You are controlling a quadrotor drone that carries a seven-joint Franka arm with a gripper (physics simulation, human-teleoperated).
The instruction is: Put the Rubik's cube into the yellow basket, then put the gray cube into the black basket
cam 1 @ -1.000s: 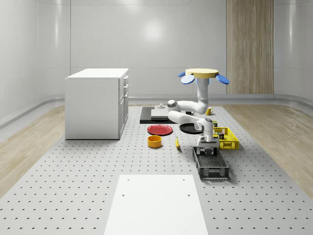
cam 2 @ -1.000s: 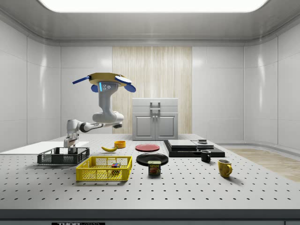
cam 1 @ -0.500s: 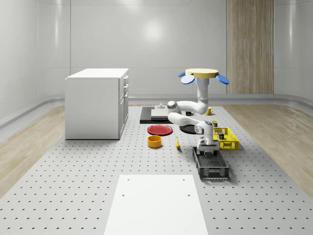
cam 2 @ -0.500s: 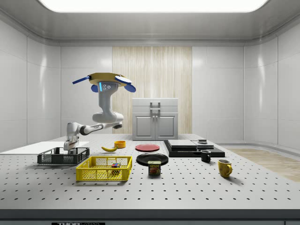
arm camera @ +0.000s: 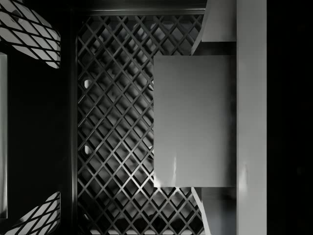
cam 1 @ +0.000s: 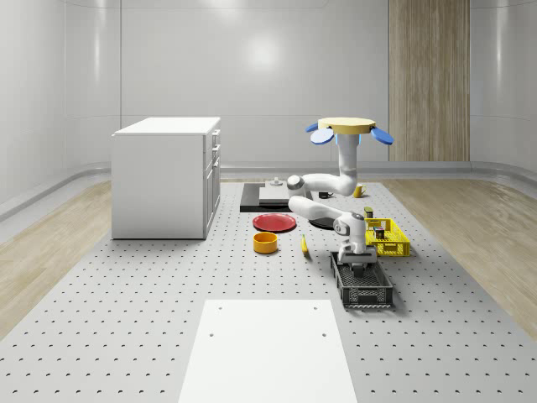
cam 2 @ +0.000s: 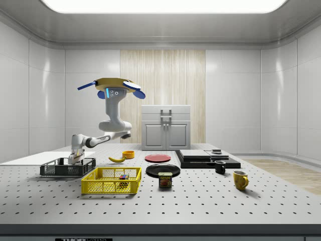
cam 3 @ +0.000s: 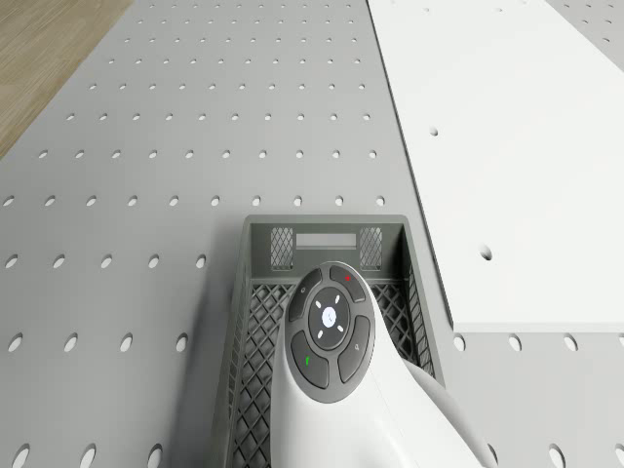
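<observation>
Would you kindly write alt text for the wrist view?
A gray cube sits between the gripper fingers, directly above the diamond-mesh floor of the black basket, whose dark walls frame the scene.

Yellow basket (cam 2: 111,181): bright yellow lattice walls, holding the multicoloured Rubik's cube (cam 2: 123,176). Black basket (cam 1: 362,282): black diamond-mesh floor and walls. Gray cube (arm camera: 194,120): plain, unpatterned mid-gray. Drone (cam 1: 346,128): yellow disc body with blue rotor blades; arm (cam 1: 323,203) white. Table (cam 1: 126,285): light gray with a regular grid of dark holes. Plate (cam 1: 275,222): red. Bowl (cam 1: 266,243): orange-yellow. Banana (cam 2: 117,159): yellow. Cabinet (cam 1: 166,176): white.
</observation>
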